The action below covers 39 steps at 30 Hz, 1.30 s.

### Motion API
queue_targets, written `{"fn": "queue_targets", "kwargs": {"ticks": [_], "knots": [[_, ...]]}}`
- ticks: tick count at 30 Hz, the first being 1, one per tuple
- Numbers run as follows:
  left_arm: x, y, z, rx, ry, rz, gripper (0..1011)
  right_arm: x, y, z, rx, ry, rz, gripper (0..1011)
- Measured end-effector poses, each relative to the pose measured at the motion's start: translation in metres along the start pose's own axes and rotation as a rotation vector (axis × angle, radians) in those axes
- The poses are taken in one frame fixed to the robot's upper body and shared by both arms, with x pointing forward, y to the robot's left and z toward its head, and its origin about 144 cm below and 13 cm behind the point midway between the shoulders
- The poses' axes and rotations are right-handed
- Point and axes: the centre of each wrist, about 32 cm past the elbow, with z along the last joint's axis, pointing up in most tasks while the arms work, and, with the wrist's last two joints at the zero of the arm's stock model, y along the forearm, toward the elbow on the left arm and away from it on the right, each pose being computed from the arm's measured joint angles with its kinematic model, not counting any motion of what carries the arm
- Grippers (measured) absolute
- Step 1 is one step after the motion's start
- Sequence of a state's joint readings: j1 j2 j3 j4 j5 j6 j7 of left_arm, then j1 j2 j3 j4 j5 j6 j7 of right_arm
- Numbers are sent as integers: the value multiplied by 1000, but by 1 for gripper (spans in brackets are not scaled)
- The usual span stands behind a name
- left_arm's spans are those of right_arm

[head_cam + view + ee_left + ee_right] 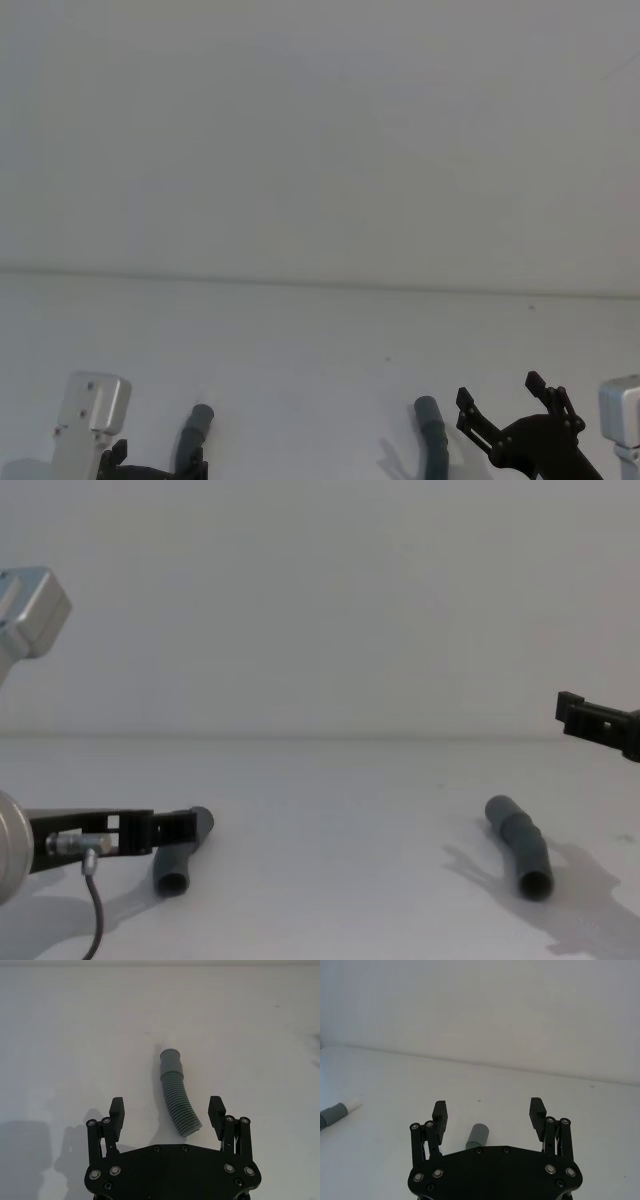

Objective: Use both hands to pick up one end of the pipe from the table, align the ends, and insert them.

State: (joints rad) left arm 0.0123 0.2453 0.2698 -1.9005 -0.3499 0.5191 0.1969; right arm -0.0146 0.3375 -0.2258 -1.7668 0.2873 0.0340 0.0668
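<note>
White matte table (320, 350), near edge: left black gripper (167, 1107), right black gripper (488, 1110) both wide over dark grey corrugated tubes (180, 1110). Likely light, bendy; grab stiff cuffs (171, 1061).

Black left gripper (166, 1105), silver screws (115, 1170), silver arm housing (93, 408), grey cable (92, 895)

The dark grey corrugated pipe piece (478, 1135) below the black right gripper (488, 1110) is hidden by the gripper's body, except its smooth cuff. Well apart from this gripper, a second grey pipe piece with white tip (337, 1112) is cut by the picture's edge.
</note>
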Motion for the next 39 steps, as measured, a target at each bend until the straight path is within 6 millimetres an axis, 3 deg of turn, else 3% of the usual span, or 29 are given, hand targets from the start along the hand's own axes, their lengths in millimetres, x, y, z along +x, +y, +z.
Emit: {"fn": "queue_targets", "kwargs": {"ticks": [22,39], "knots": [[-3,-14,20,55,-203,10,1002,0,0,0,0,0,0,1000],[-6,-25,20,48,-172,7,1002,0,0,0,0,0,0,1000]]}}
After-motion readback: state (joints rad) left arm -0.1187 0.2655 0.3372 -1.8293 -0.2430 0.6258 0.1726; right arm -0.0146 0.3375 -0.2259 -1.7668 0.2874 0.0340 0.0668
